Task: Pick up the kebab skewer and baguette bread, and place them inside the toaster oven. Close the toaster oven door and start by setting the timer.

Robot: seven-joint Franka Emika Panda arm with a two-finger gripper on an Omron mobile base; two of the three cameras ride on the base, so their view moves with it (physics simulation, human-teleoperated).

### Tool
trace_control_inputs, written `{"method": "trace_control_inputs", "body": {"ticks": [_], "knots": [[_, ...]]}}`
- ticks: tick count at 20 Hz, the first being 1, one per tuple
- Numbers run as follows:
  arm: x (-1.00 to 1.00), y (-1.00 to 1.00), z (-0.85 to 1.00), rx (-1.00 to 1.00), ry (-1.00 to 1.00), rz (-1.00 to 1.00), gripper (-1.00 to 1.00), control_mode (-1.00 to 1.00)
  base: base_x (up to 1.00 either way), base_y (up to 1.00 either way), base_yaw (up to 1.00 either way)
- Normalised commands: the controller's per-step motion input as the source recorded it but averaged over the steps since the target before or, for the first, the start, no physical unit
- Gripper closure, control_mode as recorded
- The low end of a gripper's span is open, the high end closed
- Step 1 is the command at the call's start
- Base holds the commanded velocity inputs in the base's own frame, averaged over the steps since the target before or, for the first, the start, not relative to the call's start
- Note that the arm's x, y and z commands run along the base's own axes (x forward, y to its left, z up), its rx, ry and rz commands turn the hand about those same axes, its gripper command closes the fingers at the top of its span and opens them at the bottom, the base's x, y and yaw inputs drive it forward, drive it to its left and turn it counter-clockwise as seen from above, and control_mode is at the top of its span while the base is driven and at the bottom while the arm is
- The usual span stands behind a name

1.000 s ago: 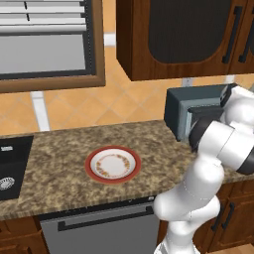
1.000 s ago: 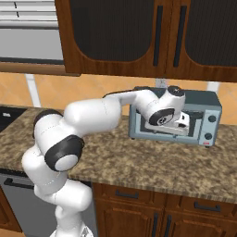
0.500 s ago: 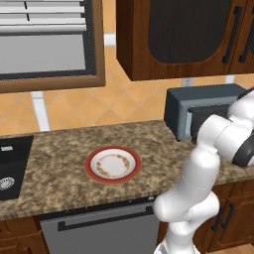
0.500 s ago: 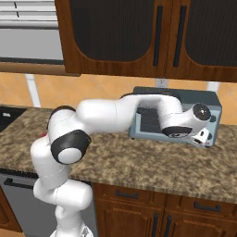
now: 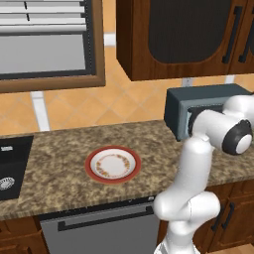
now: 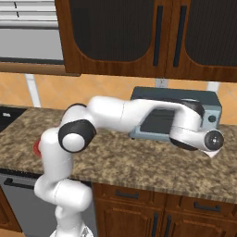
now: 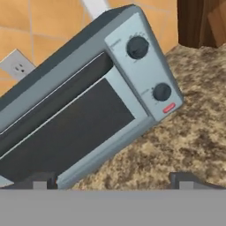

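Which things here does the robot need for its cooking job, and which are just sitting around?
For the job:
- toaster oven
- toaster oven door
- open gripper

Just sitting around:
- red-rimmed plate
- wall socket
- sink
- dishwasher

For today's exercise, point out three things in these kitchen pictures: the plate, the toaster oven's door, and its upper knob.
plate [image 5: 113, 164]: left base view, on its patterned inner well.
toaster oven door [image 7: 73, 130]: hand view, on the dark window.
upper knob [image 7: 137, 47]: hand view, on the knob's face.
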Motion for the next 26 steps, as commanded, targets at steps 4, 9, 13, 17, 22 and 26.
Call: {"method": "trace_control_inputs", "body": {"ticks": [4,9,13,17,22,26], "knots": [[0.04,-0.04,0.01,0.13,-0.18,-0.16,-1.00,-1.00,0.00,0.00,0.00],[0.13,-0.04,0.01,0.12,-0.03,-0.14,-1.00,-1.00,0.00,0.00,0.00],[0.00,-0.04,0.03,0.13,0.00,-0.06,-1.00,-1.00,0.00,0.00,0.00],[0.09,0.11,-0.07,0.11,-0.05,-0.06,-1.00,-1.00,0.00,0.00,0.00],[0.26,0.16,-0.04,0.08,-0.08,-0.05,-1.00,-1.00,0.00,0.00,0.00],[0.21,0.00,-0.05,0.07,-0.04,-0.02,-1.00,-1.00,0.00,0.00,0.00]]}}
